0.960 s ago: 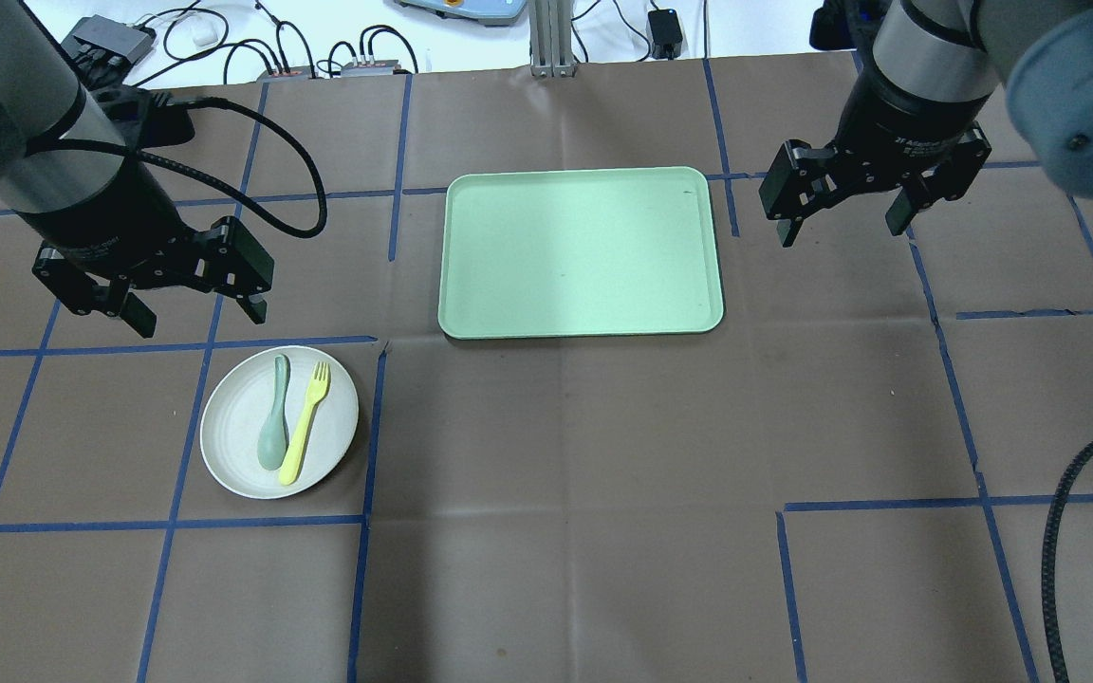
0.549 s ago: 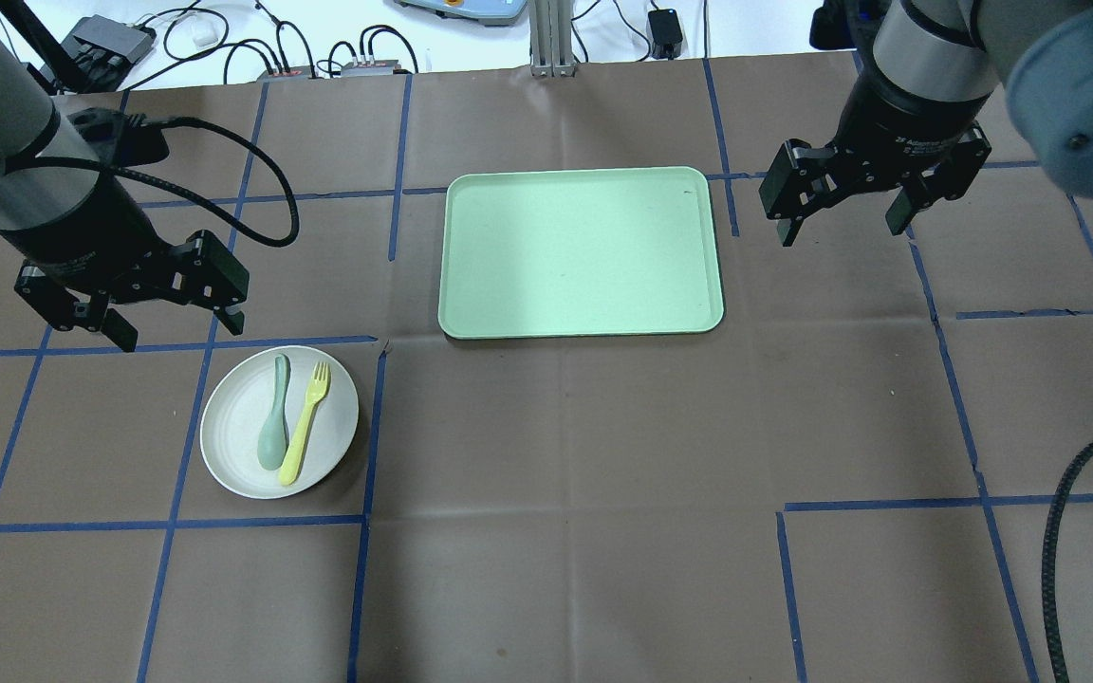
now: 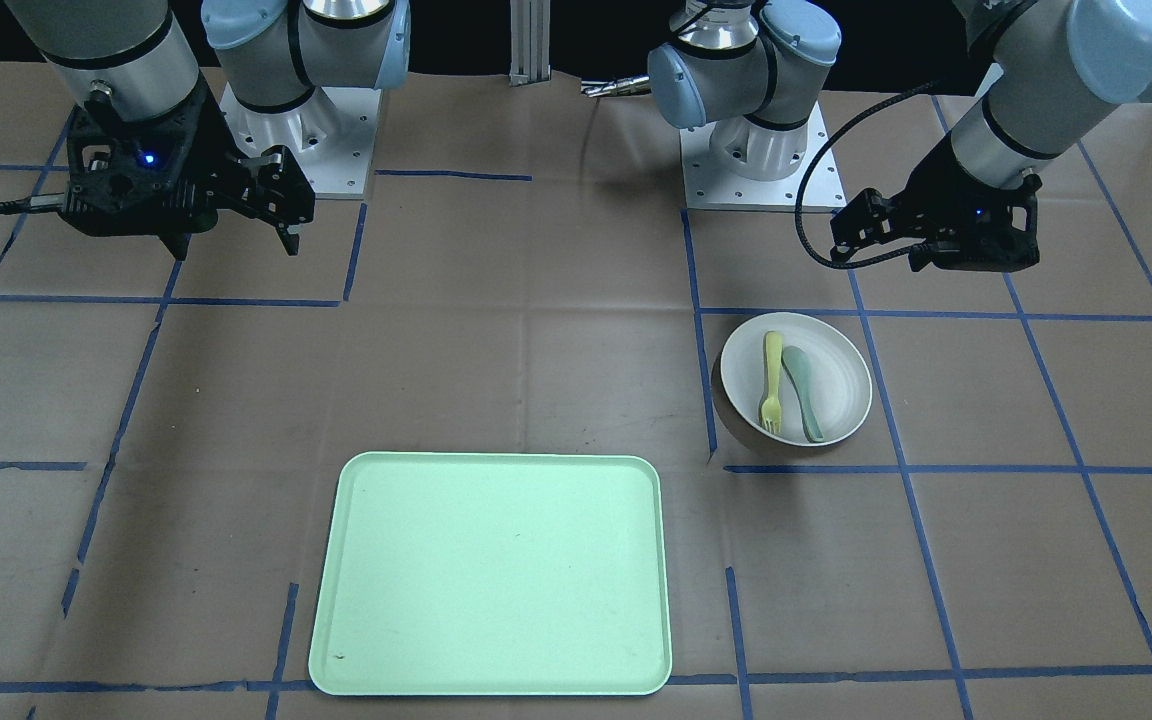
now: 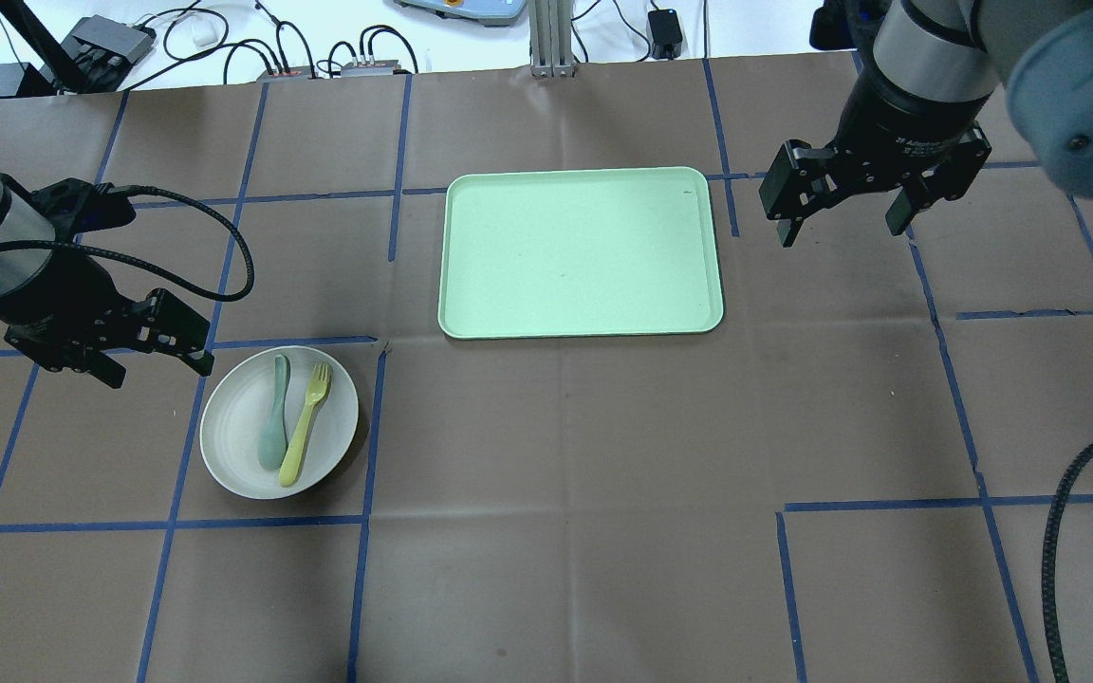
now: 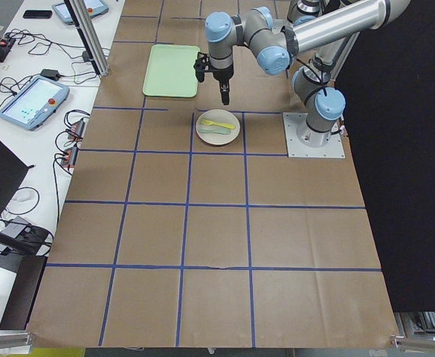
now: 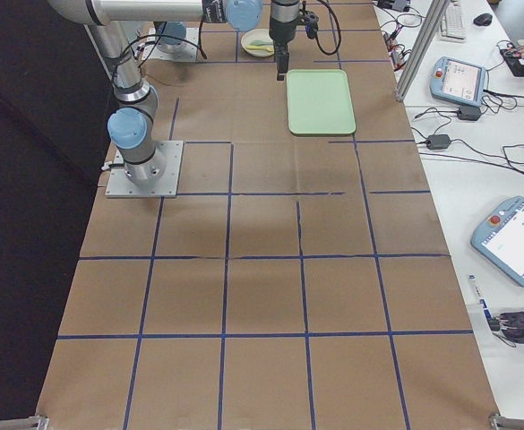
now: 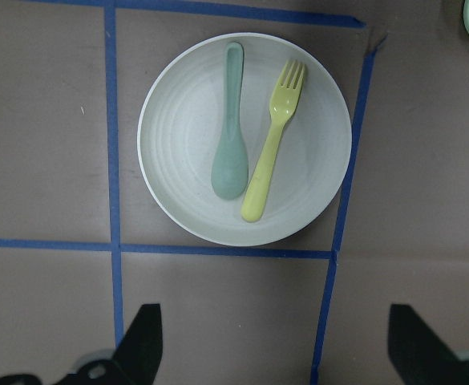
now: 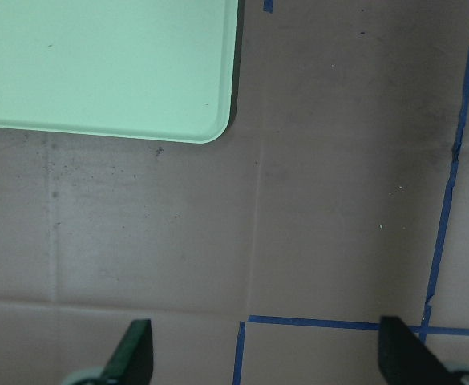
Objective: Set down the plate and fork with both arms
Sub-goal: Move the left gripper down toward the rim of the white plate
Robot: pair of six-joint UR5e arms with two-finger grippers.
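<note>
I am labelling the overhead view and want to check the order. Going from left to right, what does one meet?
In order: left gripper → plate, with spoon then fork on it → tray → right gripper.

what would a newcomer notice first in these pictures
The mint-green tray in the middle of the brown table stands out most. Next comes the off-white plate near the left gripper, holding a yellow fork and a grey-green spoon side by side. Both grippers hang open, the right gripper beside the tray.
</note>
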